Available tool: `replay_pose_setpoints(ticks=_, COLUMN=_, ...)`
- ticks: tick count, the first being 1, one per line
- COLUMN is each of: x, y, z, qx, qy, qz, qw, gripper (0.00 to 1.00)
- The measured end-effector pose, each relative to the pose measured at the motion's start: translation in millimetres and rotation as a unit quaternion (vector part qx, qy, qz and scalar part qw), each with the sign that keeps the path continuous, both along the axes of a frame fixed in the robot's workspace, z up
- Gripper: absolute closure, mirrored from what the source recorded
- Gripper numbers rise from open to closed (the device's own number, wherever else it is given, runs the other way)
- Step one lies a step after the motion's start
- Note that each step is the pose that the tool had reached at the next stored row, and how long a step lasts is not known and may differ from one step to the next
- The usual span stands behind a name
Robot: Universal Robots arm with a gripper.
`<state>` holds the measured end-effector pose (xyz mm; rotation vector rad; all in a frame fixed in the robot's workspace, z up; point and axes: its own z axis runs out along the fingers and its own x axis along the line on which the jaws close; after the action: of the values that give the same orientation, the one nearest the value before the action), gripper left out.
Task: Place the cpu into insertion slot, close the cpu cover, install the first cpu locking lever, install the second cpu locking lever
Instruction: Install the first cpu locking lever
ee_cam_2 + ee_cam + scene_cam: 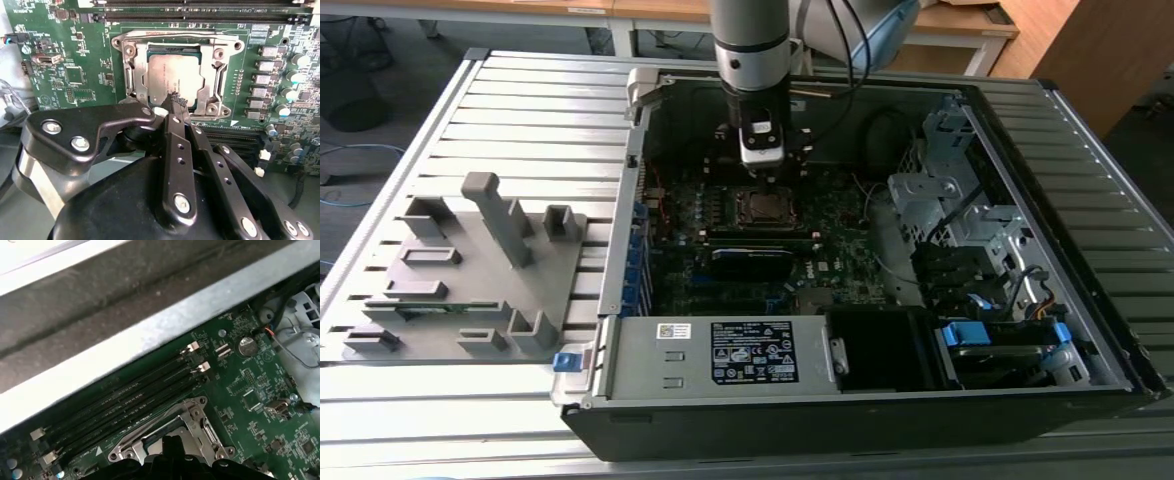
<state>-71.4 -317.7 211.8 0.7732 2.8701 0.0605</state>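
Gripper (173,104) fingers pinched together, holding nothing, tips at the far edge of the cpu cover (210,87), which lies closed over the cpu (172,75) in the insertion slot (761,205), mid-motherboard (75,75).

Little reads legibly beyond "DIMM" and "CPU1" by the memory slots. A black rectangular label plate (751,352) carrying white marks sits at six o'clock in the open black computer case (854,425). Faint lettering crosses the silver-grey square cpu (175,80), and tiny white lettering dots the green circuit board (75,75).

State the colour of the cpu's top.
Dull silver-grey cpu; second wrist view shows it best.
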Motion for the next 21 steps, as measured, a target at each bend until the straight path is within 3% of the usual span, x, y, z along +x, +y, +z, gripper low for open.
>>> replay_pose_setpoints(ticks=5, x=9.8, y=0.0, z=-1.8, qx=0.0002, qy=0.002, qz=0.011, qw=0.99994, gripper=0.89)
replay_pose_setpoints(ticks=7, x=12.7, y=0.0, z=-2.2, qx=0.0, qy=0.0045, qz=0.015, qw=0.99988, gripper=0.89)
replay_pose_setpoints(ticks=9, x=12.9, y=-0.2, z=-2.5, qx=-0.0021, qy=0.0084, qz=0.02, qw=0.99977, gripper=0.89)
replay_pose_setpoints(ticks=13, x=12.9, y=-0.5, z=-3.1, qx=-0.0074, qy=0.0128, qz=0.036, qw=0.99926, gripper=0.89)
replay_pose_setpoints(ticks=17, x=13.0, y=-0.5, z=-3.6, qx=-0.0094, qy=0.0146, qz=0.059, qw=0.99808, gripper=0.89)
replay_pose_setpoints(ticks=21, x=12.9, y=-0.5, z=-4.0, qx=-0.011, qy=0.0158, qz=0.086, qw=0.99607, gripper=0.89)
